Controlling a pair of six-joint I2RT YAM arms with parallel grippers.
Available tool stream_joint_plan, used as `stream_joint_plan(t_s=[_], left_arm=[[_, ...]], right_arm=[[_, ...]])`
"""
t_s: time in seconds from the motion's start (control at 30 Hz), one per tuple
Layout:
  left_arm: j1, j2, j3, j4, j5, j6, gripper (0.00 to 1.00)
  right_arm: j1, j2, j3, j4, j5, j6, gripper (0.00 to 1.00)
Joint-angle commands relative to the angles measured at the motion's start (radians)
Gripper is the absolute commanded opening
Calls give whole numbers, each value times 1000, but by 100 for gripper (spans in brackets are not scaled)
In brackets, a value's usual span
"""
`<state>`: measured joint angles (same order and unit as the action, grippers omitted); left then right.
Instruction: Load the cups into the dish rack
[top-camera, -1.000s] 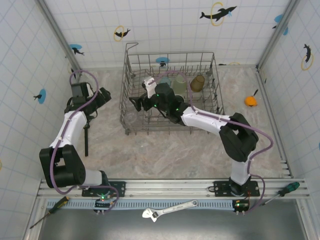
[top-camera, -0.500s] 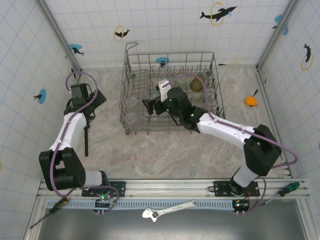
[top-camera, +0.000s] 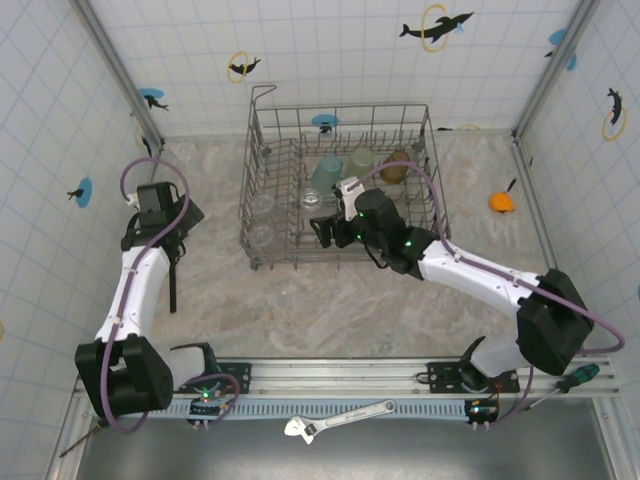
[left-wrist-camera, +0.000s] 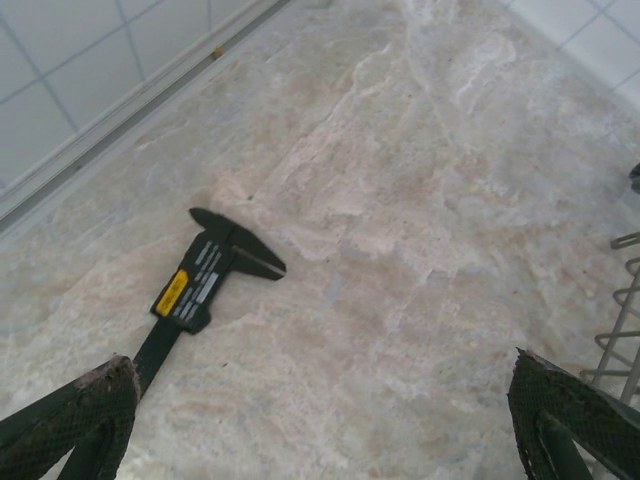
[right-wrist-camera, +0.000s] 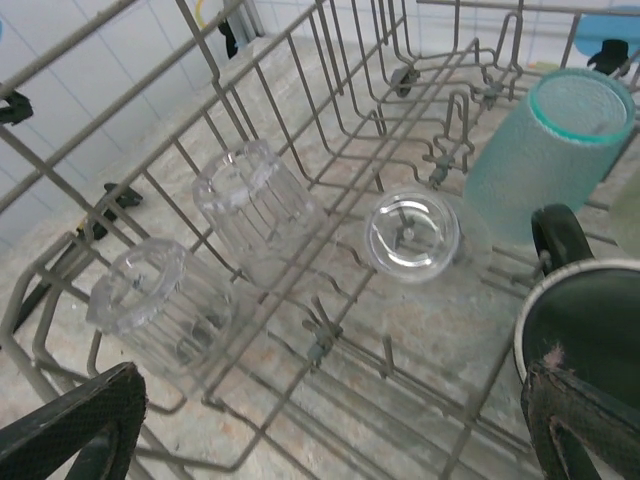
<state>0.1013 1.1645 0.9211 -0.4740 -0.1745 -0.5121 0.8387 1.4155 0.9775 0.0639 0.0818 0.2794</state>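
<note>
Withdrawing toward you from the dish rack (top-camera: 300, 252), the right gripper (right-wrist-camera: 330, 430) now hangs wide open and empty. Three clear tumblers (right-wrist-camera: 255, 205) lie ahead of its fingers, with the black mug (right-wrist-camera: 580, 320) beside its right finger. Treat this placement as finished. The left gripper (left-wrist-camera: 320, 420) is spread wide and moving.

Left arm (top-camera: 130, 290): white shells between bulky black joints.
Right arm (top-camera: 470, 272): same white-and-black build, with small green lights glowing near its wrist.
Cables: a purple cable (top-camera: 152, 160) loops along the left arm, and another runs along the right.
Bases (top-camera: 205, 380): black plates at the table's near edge, with a green light by each.
Left gripper (left-wrist-camera: 320, 425): black fingers (left-wrist-camera: 75, 415) with cross-hatched pads, one tip scuffed brown.
Right gripper (right-wrist-camera: 330, 425): the same black hatched fingers (right-wrist-camera: 80, 425), one tip scuffed pale.
</note>
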Motion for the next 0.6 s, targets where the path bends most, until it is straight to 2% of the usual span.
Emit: stream_joint_plan(t_s=[0.0,0.27,0.57], left_arm=[[8,-34,-5,-92,-36,-40,97],[9,-64,30,-257,-134,-50,97],[8,-64,39,-393,-242,-84,98]], right_arm=[[-18,-83,-55,-22,-18,6,100],[-62,-199,-167,-13,-45,34,100],[-99,-261,-243,-15,-81,53,100]])
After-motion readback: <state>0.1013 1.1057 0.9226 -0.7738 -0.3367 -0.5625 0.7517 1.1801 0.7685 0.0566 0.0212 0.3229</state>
